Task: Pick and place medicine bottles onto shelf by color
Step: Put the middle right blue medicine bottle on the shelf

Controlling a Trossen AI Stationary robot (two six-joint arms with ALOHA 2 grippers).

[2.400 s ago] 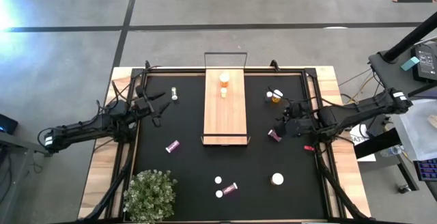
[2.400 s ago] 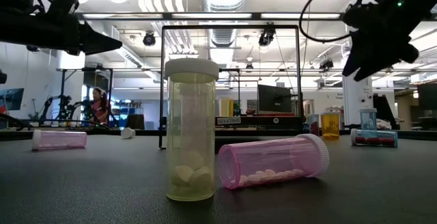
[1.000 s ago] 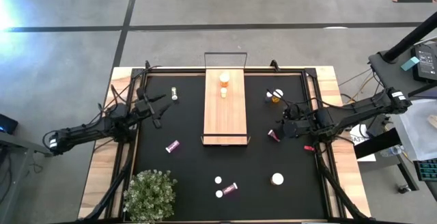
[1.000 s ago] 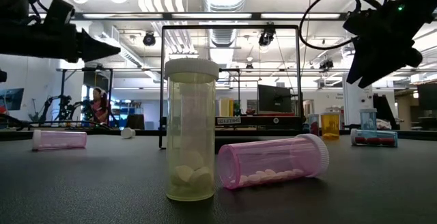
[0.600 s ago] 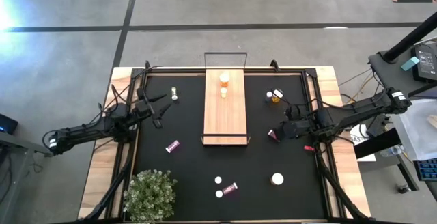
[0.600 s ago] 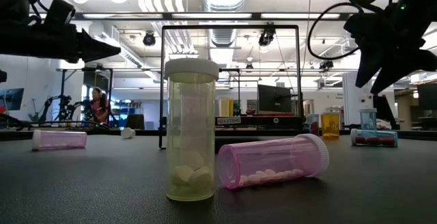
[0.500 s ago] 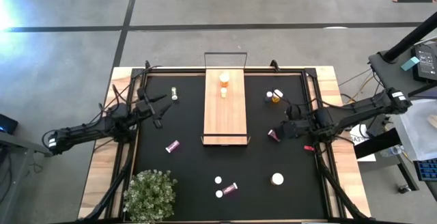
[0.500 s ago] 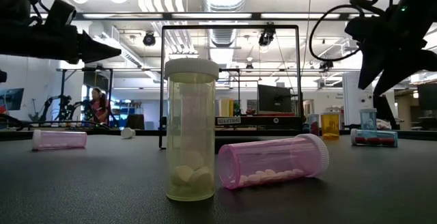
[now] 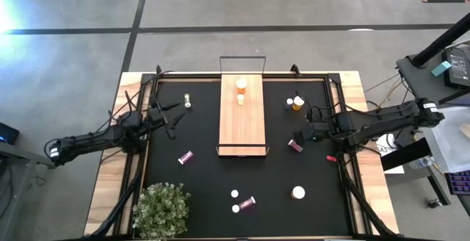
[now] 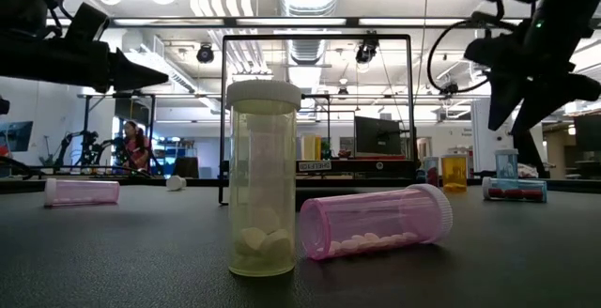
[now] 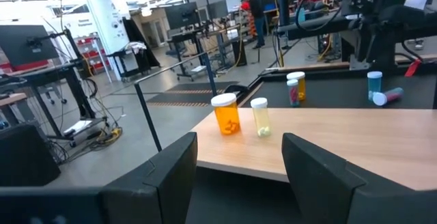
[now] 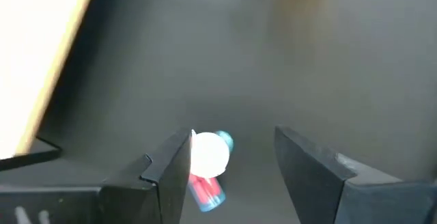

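- The left gripper hovers over the mat's left part, fingers spread wide and holding nothing, pointing toward the shelf; bare mat lies between them.
- A pale bottle stands just beyond the left gripper, near the mat's far left corner.
- A pink bottle lies on its side on open mat, well apart from the shelf's near left corner.
- A plant sits at the near left corner.
- The shelf runs down the middle, wire frames at both ends. An amber bottle and a small pale one stand upright at its far end; the rest of the board is bare.
- Near the front edge stand two white-capped bottles, the nearer beside a pink one on its side, with a wide white cap farther right.
- Two bottles stand close together right of the shelf's far end.
- The right gripper hangs above a lying bottle near the shelf's near right corner, fingers spread on either side of the white cap of an upright blue bottle beside it, not gripping it.
- A red bit lies by the right edge.
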